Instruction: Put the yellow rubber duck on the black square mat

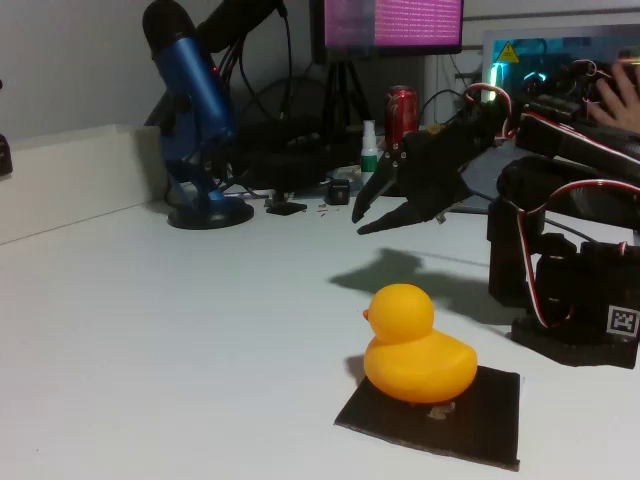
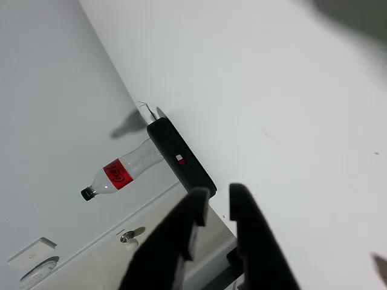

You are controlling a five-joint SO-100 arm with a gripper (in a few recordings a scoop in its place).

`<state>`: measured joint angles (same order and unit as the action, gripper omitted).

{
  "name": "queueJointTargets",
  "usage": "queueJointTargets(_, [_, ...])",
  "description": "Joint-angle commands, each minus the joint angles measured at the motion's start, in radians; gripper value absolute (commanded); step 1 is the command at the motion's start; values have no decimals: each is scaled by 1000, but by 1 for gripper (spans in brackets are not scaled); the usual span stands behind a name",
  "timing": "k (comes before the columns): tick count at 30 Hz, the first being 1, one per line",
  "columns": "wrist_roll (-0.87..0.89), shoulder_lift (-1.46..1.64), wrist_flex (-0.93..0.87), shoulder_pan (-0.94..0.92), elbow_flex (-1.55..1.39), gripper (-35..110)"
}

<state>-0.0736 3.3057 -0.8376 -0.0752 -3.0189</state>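
One yellow rubber duck (image 1: 418, 345) sits on one black square mat (image 1: 490, 408) on the tabletop (image 1: 180, 330), below and in front of the single two-fingered tool (image 1: 358, 222). Behind the tool stand one blue microphone (image 1: 190, 110), one red can (image 1: 401, 112) and one small white bottle (image 1: 369, 148) (green-capped). The wrist view adds one plastic cola bottle (image 2: 121, 173) and one black box (image 2: 180, 158) beyond the tool's fingers.

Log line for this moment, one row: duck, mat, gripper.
yellow rubber duck: upright on black square mat | gripper: open, empty, raised behind duck, apart | placement: looks done
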Motion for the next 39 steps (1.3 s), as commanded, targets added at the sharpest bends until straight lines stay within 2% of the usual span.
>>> queueJointTargets(1, [-9,23,-9,-18,-15,3])
queueJointTargets(39, [-6,21,-12,-18,-15,3])
